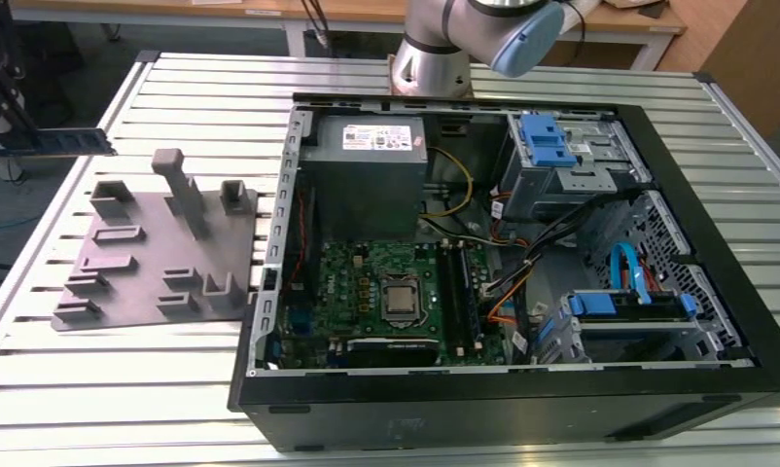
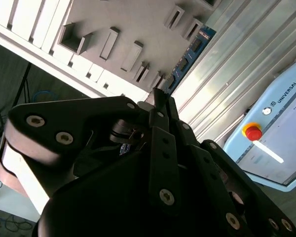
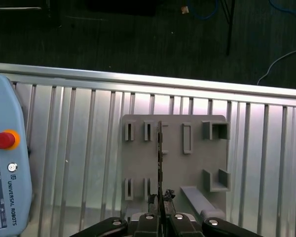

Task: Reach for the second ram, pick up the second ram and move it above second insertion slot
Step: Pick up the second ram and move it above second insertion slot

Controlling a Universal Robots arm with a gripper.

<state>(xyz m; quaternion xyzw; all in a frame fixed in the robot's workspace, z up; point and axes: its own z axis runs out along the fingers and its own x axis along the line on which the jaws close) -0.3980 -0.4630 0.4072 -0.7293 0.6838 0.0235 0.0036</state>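
In the exterior view my gripper (image 1: 12,136) is at the far left, over the table's left edge, shut on the second ram (image 1: 76,142). This thin dark-blue stick sticks out level toward the exterior view's right, well above the grey fixture (image 1: 130,263). In the first wrist view the ram (image 3: 160,153) shows edge-on, running out from the gripper (image 3: 160,205) over the fixture (image 3: 197,148). The second wrist view has the dark fingers (image 2: 160,106) clamped on the stick (image 2: 190,52). The dark memory slots (image 1: 464,287) lie on the motherboard inside the open case, far to the exterior view's right of the gripper.
The open computer case (image 1: 701,146) holds the motherboard (image 1: 364,282), a power supply (image 1: 364,156), blue drive cages and loose cables. The arm's base (image 1: 429,58) stands behind the case. A teach pendant (image 3: 5,163) lies on the slatted metal table (image 1: 195,97).
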